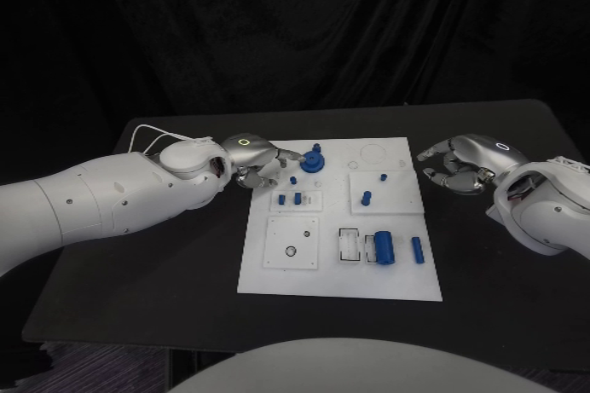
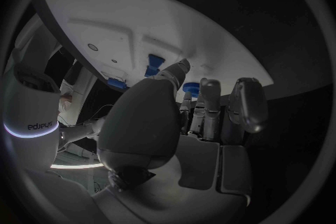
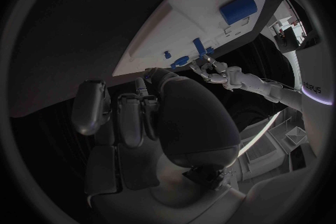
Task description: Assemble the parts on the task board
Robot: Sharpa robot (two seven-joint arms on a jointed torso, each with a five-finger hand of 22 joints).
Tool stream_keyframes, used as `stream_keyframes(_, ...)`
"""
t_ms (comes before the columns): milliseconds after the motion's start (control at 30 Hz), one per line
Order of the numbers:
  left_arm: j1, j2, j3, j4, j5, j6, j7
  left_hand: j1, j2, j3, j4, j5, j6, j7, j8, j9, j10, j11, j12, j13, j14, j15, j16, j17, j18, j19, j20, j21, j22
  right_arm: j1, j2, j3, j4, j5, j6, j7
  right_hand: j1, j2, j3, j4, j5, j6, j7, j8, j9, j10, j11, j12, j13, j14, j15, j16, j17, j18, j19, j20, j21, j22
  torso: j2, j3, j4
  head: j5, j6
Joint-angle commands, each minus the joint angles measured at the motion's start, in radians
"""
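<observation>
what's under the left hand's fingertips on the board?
The left hand reaches over the task board's far left corner, fingertips at a round blue part with a peg standing up from it. It is not gripped; the board beneath the fingers is covered.

Overall light: dim room, black table (image 1: 147, 265) and dark backdrop swallowed most detail.
Brightest area: the white task board (image 1: 277, 274) — evenly lit from above, no hard glare.
Shadows: soft, short ones beside the blue parts (image 1: 384, 247); the left hand (image 1: 255, 161) darkened the board's far left corner.
Head view: sharp in the middle, clean edges.
Wrist views: fisheye circles in dark frames — the board's straight edges bent, palms close up lay murky and underexposed.
Glow: a thin lit ring on each wrist.
</observation>
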Motion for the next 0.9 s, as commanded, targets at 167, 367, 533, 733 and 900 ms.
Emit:
stream_keyframes(167,-0.001,-0.079,0.001,0.017,0.001,-0.276,0.02,0.006,0.004,-0.032,0.018,-0.02,-0.024,-0.016,0.003,-0.031,-0.047,-0.014,0.017,-0.006,-0.058,-0.011,-0.042,-0.075,0.028,-0.043,-0.001,-0.073,0.143,0.013,-0.022,0.001,0.023,-0.003,-0.017,0.002,-0.014,-0.028,0.045,-0.002,-0.055,0.024,0.005,0.004,-0.001,-0.402,0.005,-0.456,-0.208,0.001,0.008,-0.255,-0.006,0.045,-0.08,-0.002,-0.232,0.07,-0.001,-0.0013,-0.0006,0.003,0.0)
stream_keyframes(367,-0.001,-0.176,0.0,0.06,0.14,-0.397,0.103,0.008,0.023,-0.063,0.09,-0.024,0.169,0.026,0.02,-0.024,-0.151,-0.055,0.144,0.006,-0.467,0.005,-0.432,-0.293,0.1,-0.569,0.019,-0.756,-0.033,0.069,-0.016,0.001,0.038,-0.013,0.036,0.004,-0.004,-0.058,0.067,-0.013,-0.097,0.058,0.013,0.014,0.008,-0.57,0.02,-0.778,-0.476,-0.024,0.017,-0.371,-0.097,0.061,-0.106,0.006,-0.366,0.012,-0.003,-0.0042,-0.0001,0.003,0.0)
stream_keyframes(533,-0.003,-0.237,0.0,0.102,0.593,-0.264,0.305,-0.088,0.043,-0.126,0.186,0.033,0.215,0.085,0.018,-0.033,-0.273,-0.044,0.145,-0.038,-0.714,0.059,-0.744,-0.404,0.073,-0.884,0.017,-1.012,-0.155,0.12,0.015,0.002,0.043,-0.067,0.138,-0.003,-0.026,-0.079,0.033,-0.002,-0.207,0.053,0.001,0.008,0.015,-0.702,0.062,-0.919,-0.58,-0.097,0.055,-0.502,-0.19,0.082,-0.183,0.034,-0.551,-0.06,-0.002,-0.0068,0.0003,0.012,0.0)
stream_keyframes(733,-0.034,-0.273,0.0,0.153,1.123,0.022,0.483,-0.094,0.133,-0.324,0.189,0.087,0.161,0.141,0.012,-0.071,-0.525,-0.059,-0.034,-0.287,-1.073,0.04,-1.219,-0.701,0.105,-1.181,0.049,-1.164,-0.557,0.153,0.083,0.002,0.015,-0.094,0.263,-0.006,0.005,-0.074,-0.02,-0.033,-0.224,0.039,-0.021,-0.001,0.022,-0.853,0.103,-1.047,-0.696,-0.18,0.077,-0.607,-0.273,0.104,-0.251,0.061,-0.72,-0.125,-0.001,-0.0116,0.0077,0.0,0.0)
stream_keyframes(900,-0.065,-0.279,0.0,0.195,1.401,0.199,0.554,-0.116,0.172,-0.427,0.193,0.028,0.083,0.129,0.005,-0.091,-0.566,-0.051,-0.067,-0.339,-1.115,0.057,-1.239,-0.734,0.106,-1.234,0.051,-1.171,-0.749,0.143,0.127,0.002,-0.023,-0.1,0.309,0.011,0.027,-0.06,-0.045,-0.053,-0.193,0.018,-0.027,-0.009,0.021,-0.874,0.112,-1.08,-0.759,-0.196,0.084,-0.617,-0.291,0.108,-0.257,0.066,-0.76,-0.136,-0.002,-0.0137,0.0186,-0.021,0.0)
